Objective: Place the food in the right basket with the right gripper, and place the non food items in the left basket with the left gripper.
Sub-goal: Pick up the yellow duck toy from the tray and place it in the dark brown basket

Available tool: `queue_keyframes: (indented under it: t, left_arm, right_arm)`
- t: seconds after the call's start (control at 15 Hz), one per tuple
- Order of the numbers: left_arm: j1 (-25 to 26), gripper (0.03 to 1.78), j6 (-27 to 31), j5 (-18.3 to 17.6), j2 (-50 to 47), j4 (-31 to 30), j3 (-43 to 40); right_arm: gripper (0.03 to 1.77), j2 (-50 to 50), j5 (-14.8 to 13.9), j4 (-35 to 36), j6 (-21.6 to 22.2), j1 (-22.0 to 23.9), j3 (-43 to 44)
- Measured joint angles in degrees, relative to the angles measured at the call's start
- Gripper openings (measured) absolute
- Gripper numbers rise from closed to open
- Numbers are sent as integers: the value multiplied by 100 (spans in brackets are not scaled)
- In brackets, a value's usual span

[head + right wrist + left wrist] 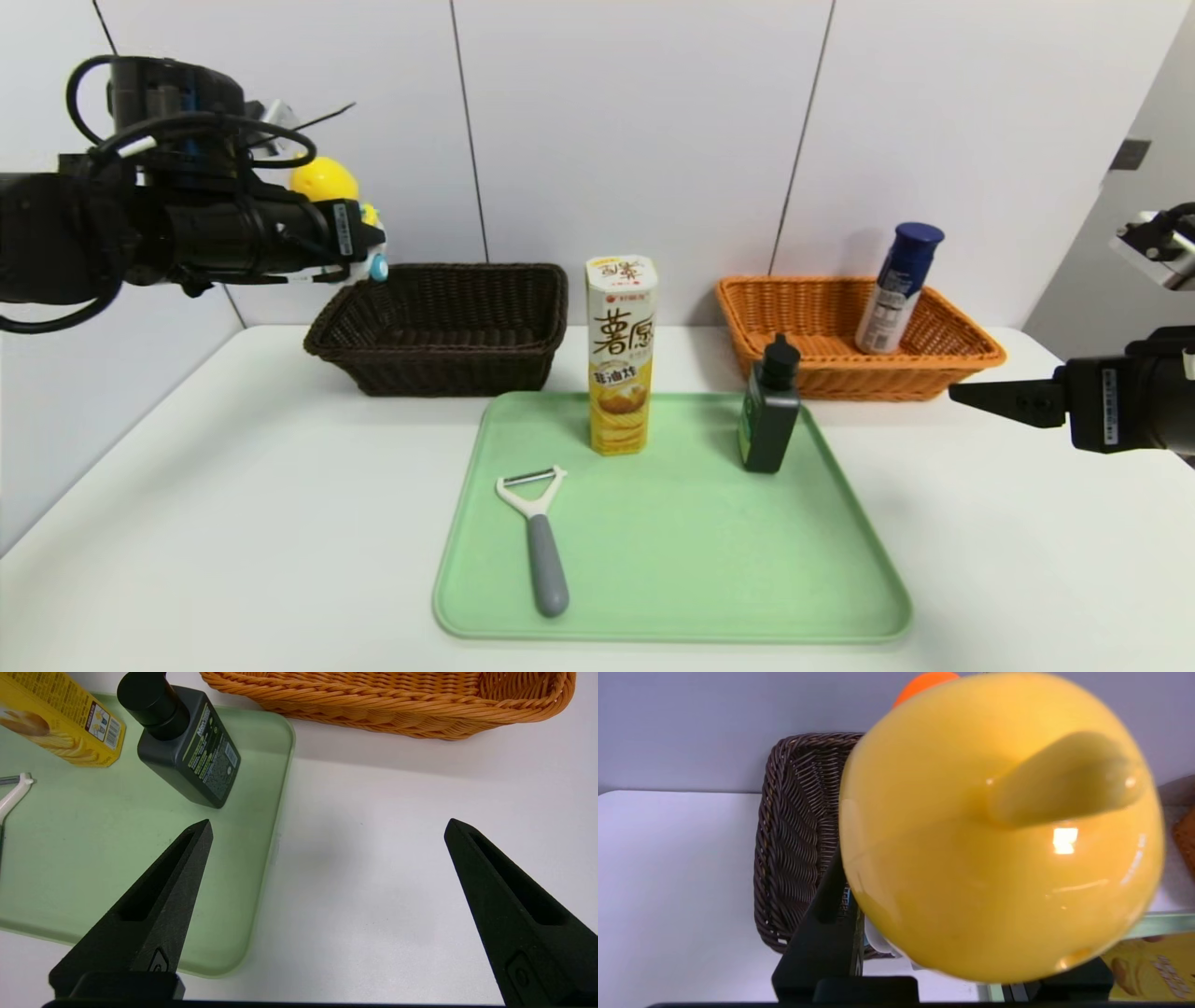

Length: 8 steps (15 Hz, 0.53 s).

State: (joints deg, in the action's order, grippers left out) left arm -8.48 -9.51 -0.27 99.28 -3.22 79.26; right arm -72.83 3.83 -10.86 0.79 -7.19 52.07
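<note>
Our left gripper (369,245) is clamped on a yellow duck toy (324,179), up over the brown basket's (439,327) left end at the desk's back edge. Orange basket (854,341) just holds a blue-capped bottle (898,287). The green tray (672,560) carries chips (621,357), dark bottle (769,407) and peeler (537,532). Right gripper (327,830) hangs spread wide by the tray's right edge.

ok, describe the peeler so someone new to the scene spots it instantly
Find the green tray at the table's centre. On its near left part lies the peeler, flat, with a white Y-shaped head and grey handle. The chip box and dark bottle on the tray stand upright.
</note>
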Motion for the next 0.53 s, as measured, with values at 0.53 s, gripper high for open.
queue_keyframes:
  t: [0.53]
  left_arm:
    - [30,75,293,-33,1219,9,688]
  right_arm:
    - [171,-88,-2,63,5,0,7]
